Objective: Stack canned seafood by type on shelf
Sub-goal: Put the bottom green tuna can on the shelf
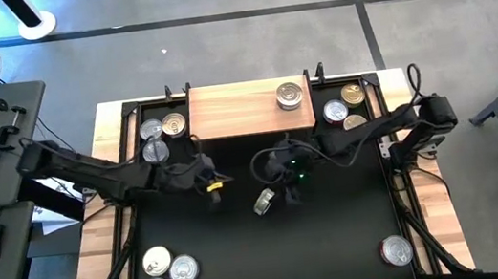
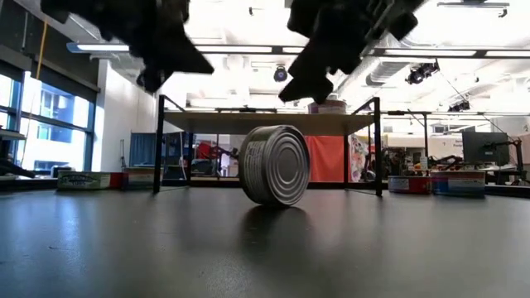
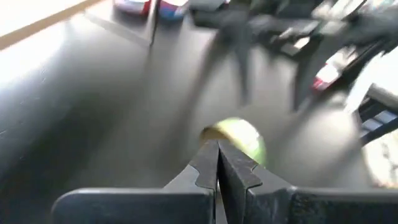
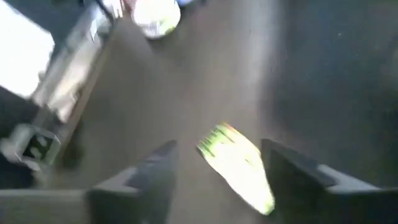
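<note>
A silver can [image 2: 275, 165] stands on its edge on the black mat [image 1: 339, 234], mid-table; it also shows in the high view [image 1: 264, 201]. My right gripper [image 2: 308, 83] hangs open just above it and to its right, clear of it. In the right wrist view the can [image 4: 236, 168] lies below the spread fingers of my right gripper [image 4: 219, 149]. My left gripper [image 3: 217, 144] is shut on nothing, up and left of the can [image 3: 239, 140]. One can [image 1: 290, 96] sits on the wooden shelf [image 1: 235, 108].
Three cans [image 1: 160, 134] lie left of the shelf and three [image 1: 346, 109] right of it. Three more [image 1: 165, 274] sit at the mat's near left corner, and one [image 1: 397, 251] at its near right. The mat between these groups is bare but for the silver can.
</note>
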